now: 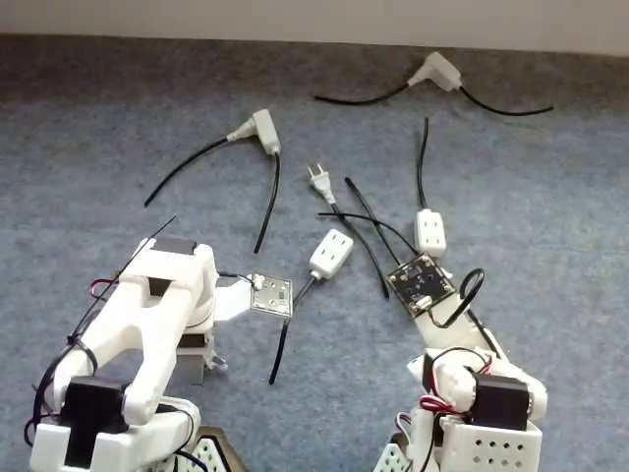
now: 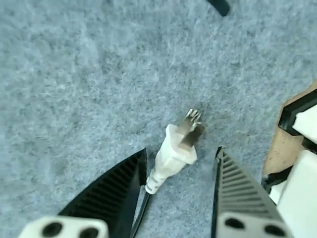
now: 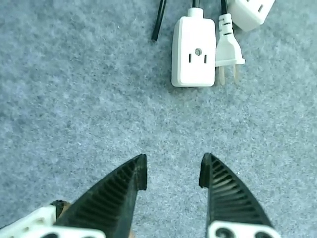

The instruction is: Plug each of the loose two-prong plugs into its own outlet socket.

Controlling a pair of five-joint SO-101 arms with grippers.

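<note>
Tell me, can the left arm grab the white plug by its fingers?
Probably yes. The white plug lies on the carpet right between the left arm's open fingers, with nothing in the way.

No readable text, number, label or sign is showing anywhere. The outlet socket (image 3: 193, 52) is presenting a white face with no lettering that can be made out, and the two-prong plug (image 2: 174, 153) is lying with an unmarked white body.
</note>
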